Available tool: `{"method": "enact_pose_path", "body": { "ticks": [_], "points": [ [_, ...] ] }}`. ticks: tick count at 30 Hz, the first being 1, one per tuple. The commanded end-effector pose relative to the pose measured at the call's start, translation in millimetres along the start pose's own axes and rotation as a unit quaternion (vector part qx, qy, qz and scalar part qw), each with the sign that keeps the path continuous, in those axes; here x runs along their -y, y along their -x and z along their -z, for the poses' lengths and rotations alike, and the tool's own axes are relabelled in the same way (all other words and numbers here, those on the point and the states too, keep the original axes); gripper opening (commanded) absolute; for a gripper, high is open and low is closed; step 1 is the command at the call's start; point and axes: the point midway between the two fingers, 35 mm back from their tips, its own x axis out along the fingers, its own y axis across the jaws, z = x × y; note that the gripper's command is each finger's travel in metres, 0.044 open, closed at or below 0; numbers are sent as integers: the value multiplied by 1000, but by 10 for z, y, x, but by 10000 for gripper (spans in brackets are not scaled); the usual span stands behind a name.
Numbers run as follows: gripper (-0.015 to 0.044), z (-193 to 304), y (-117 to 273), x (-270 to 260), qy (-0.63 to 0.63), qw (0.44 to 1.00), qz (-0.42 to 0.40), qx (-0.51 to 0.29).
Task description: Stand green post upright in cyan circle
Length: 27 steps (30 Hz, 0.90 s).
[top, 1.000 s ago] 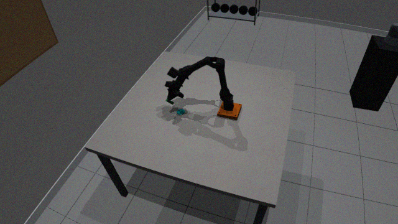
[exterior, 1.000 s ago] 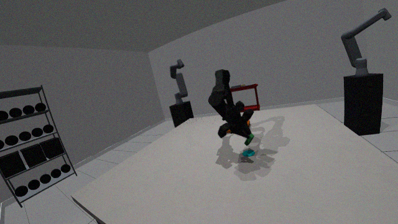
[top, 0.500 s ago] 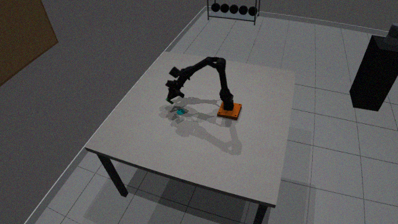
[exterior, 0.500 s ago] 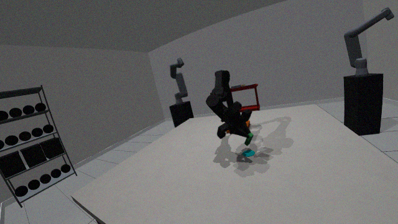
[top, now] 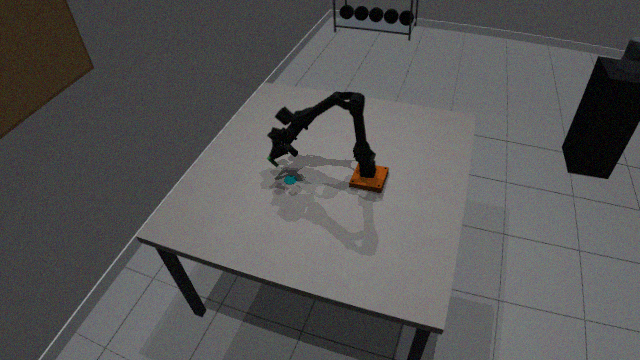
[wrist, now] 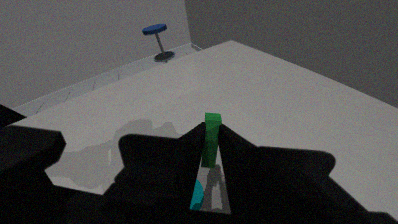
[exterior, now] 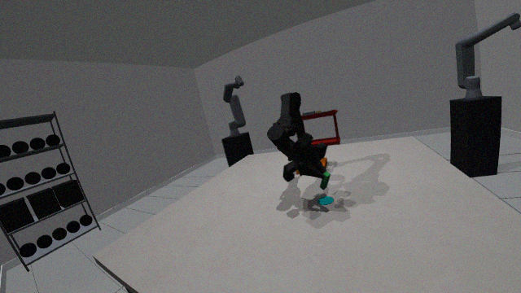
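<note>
The green post [top: 272, 161] [exterior: 325, 181] [wrist: 211, 140] is held between the fingertips of my gripper [top: 273, 158] [exterior: 324, 176] [wrist: 212, 126], which is shut on it. In the exterior view the post is tilted, nearer to upright than to flat, and hangs above the table. The cyan circle [top: 290, 180] [exterior: 326, 200] [wrist: 197, 195] lies on the table, below the post in the exterior view. In the wrist view only part of the circle shows, between the fingers; the left finger hides the rest.
The pale table [top: 225, 220] [exterior: 228, 244] [wrist: 300, 110] carries the arm's orange base [top: 369, 184]. Shadows of the arm fall around the circle. Off the table stand a rack [exterior: 49, 189], dark pedestals [top: 597, 120] [exterior: 474, 138] and a blue-topped stool [wrist: 154, 29].
</note>
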Motion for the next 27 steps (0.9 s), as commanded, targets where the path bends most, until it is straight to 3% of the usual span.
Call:
{"method": "enact_pose_path", "body": {
  "ticks": [1,27],
  "points": [
    [23,15,13,-14,-2,1000,-4,10],
    [23,41,162,-64,15,996,-20,83]
  ]
}}
